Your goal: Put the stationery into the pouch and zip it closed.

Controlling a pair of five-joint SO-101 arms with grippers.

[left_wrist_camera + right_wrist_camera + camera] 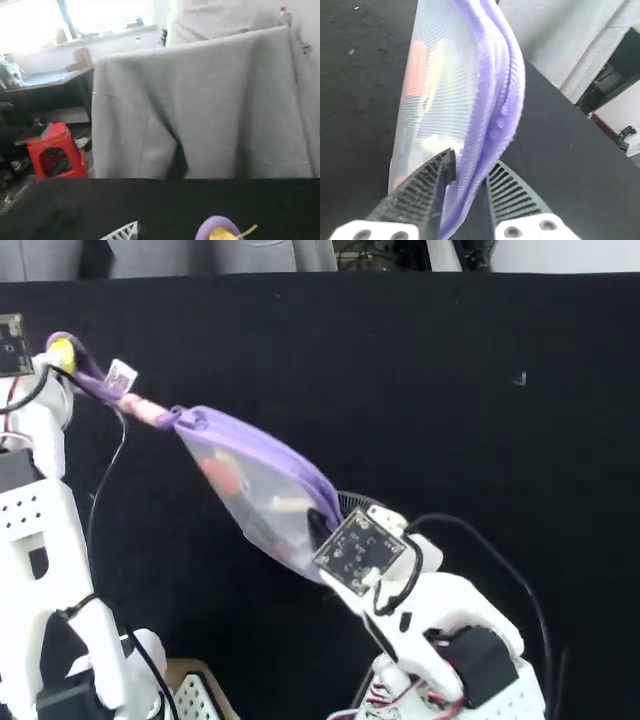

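Your right gripper (pixel 470 169), toward six o'clock of the black worktop (pixel 480 420), has its fingers clamped on one end of the translucent mesh pouch with purple zip edging (pixel 262 480), orange stationery (pixel 224 476) inside. The pouch stretches toward ten o'clock, where its purple strap (pixel 98 383) meets your left gripper (pixel 60 353); whether that grips, I cannot tell.

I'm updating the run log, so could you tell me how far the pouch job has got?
Done: the stationery, orange and pale pieces, lies inside the pouch. In hand: the right gripper clamps the pouch's end while its purple strap stretches to the left gripper. Left: the zip band looks shut near the right gripper, but I cannot tell whether it is closed all along.
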